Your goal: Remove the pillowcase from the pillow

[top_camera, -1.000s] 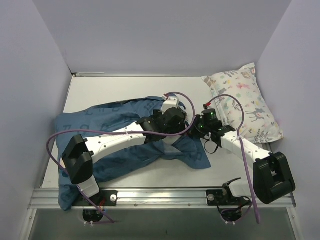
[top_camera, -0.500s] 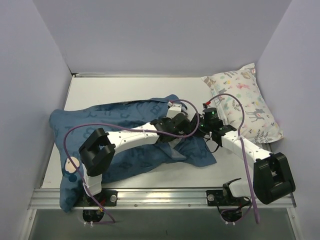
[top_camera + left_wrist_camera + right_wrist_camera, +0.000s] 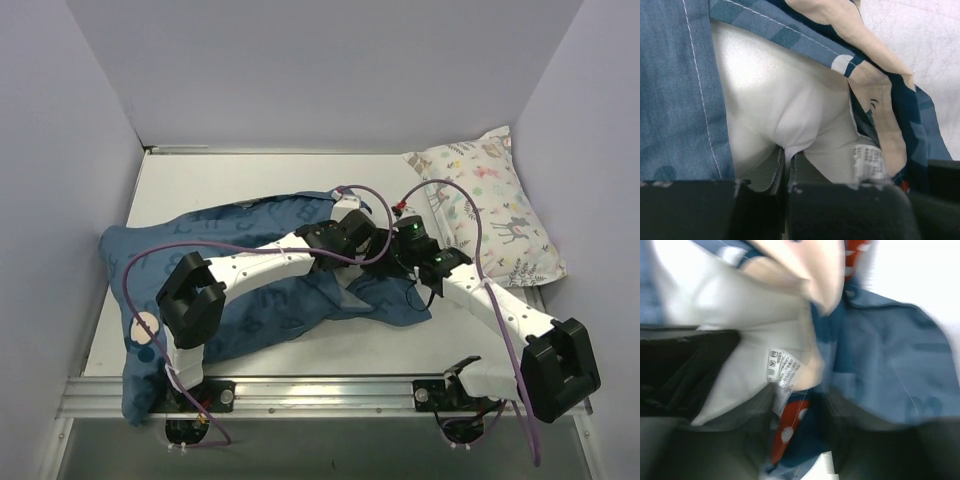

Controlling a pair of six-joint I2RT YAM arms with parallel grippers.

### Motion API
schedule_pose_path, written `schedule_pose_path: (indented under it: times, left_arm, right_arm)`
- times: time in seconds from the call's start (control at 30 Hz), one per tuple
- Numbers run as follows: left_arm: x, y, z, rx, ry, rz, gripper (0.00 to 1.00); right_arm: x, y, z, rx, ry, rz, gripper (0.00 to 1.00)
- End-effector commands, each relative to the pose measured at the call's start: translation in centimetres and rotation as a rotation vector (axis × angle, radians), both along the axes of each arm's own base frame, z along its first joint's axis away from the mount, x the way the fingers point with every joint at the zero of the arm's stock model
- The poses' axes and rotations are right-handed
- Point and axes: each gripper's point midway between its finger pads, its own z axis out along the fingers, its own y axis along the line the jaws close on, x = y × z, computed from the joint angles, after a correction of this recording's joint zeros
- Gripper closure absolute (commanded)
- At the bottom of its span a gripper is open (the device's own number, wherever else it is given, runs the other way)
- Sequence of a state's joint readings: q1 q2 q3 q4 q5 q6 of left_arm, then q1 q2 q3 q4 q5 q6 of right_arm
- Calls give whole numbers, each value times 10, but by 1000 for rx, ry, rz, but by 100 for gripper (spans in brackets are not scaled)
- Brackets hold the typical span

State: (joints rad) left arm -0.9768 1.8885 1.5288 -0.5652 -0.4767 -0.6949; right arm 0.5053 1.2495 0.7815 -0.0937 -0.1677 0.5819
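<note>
The navy pillowcase [image 3: 230, 270] lies crumpled across the left and middle of the table, its open end toward the right. In the left wrist view the white pillow [image 3: 790, 100] shows inside that opening, framed by blue pillowcase fabric [image 3: 675, 90]. My left gripper [image 3: 788, 152] is shut, pinching a fold of the pillow's white fabric beside its care label [image 3: 867, 160]. My right gripper [image 3: 800, 405] stands open and blurred. The pillowcase's edge with the red polka-dot bow [image 3: 792, 425] lies loose between its fingers. From above, the left gripper [image 3: 352, 238] and the right gripper [image 3: 400, 245] meet at the opening.
A white pillow patterned with pastel animals and leaves [image 3: 490, 205] leans in the back right corner. Walls close in the table on the left, the back and the right. A metal rail [image 3: 320, 392] runs along the near edge by the arm bases.
My left gripper went from open to shut on the white pillow fabric at the opening. My right gripper went from shut to open, and its elbow swung toward the near right.
</note>
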Motion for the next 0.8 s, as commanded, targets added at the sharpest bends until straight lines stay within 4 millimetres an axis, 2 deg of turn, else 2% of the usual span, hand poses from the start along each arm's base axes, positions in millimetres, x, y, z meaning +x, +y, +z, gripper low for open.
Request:
schedule_pose_path:
  times: [0.0,0.07,0.1,0.23,0.27,0.33,0.43,0.53,0.57,0.63,0.73,0.77]
  left_arm:
    - [18,15,11,-1,-17,38,100]
    - [21,19,26,-24,-36,42,100]
    - [28,26,30,-31,-41,60,100]
    - [42,51,58,-94,-73,105,100]
    - [43,56,71,-116,-94,112,100]
    - [49,65,85,-143,-119,122,100]
    - [51,78,118,-211,-156,124,100]
    - [49,81,133,-277,-157,103,100]
    - [49,85,143,-302,-172,101,100]
    - [45,82,153,-341,-179,74,100]
    - [33,69,172,-426,-177,-5,100]
    - [23,60,179,-464,-158,-75,100]
  right_arm:
    - [-14,-32,-16,-143,23,-57,68]
    - [-19,-42,-23,-162,33,-74,86]
    - [-19,-46,-24,-175,32,-86,89]
    - [-23,-61,-31,-173,52,-123,93]
    - [-25,-64,-34,-165,65,-129,97]
    - [-24,-70,-38,-158,76,-149,98]
    - [-22,-77,-45,-169,89,-176,99]
    - [-18,-72,-52,-148,111,-173,100]
    - [-15,-68,-51,-131,102,-168,100]
    - [-12,-60,-54,-93,107,-170,100]
    - [0,-47,-55,-43,107,-165,100]
    - [4,-40,-55,-21,112,-149,100]
